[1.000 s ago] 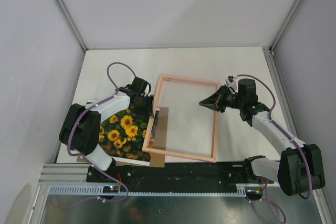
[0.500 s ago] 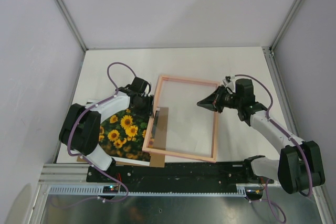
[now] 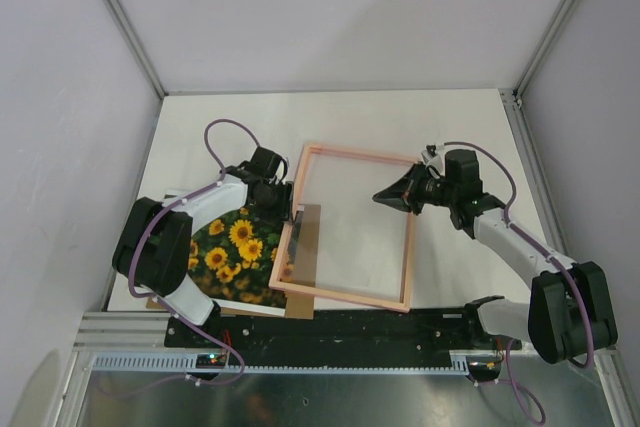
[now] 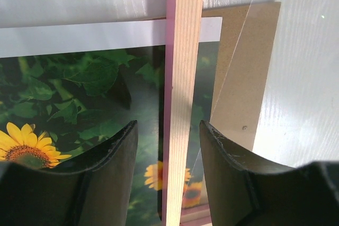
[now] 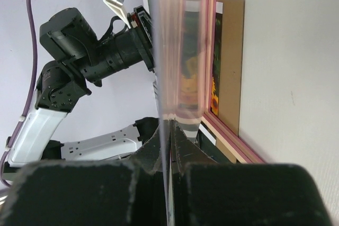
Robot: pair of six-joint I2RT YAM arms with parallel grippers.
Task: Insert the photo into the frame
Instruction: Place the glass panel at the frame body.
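Left tool [image 3: 291, 211] half-wide, straddling frame [image 3: 360, 154] left rail over photo [image 3: 232, 252]; right tool [image 3: 383, 195] pinched on clear pane [image 5: 168, 51] edge.

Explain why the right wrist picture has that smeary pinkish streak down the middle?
Right wrist: a clear sheet stands edge-on too near the lens, so it blurs; left wrist: the frame rail is sharp; top view: evenly lit, soft shadows.
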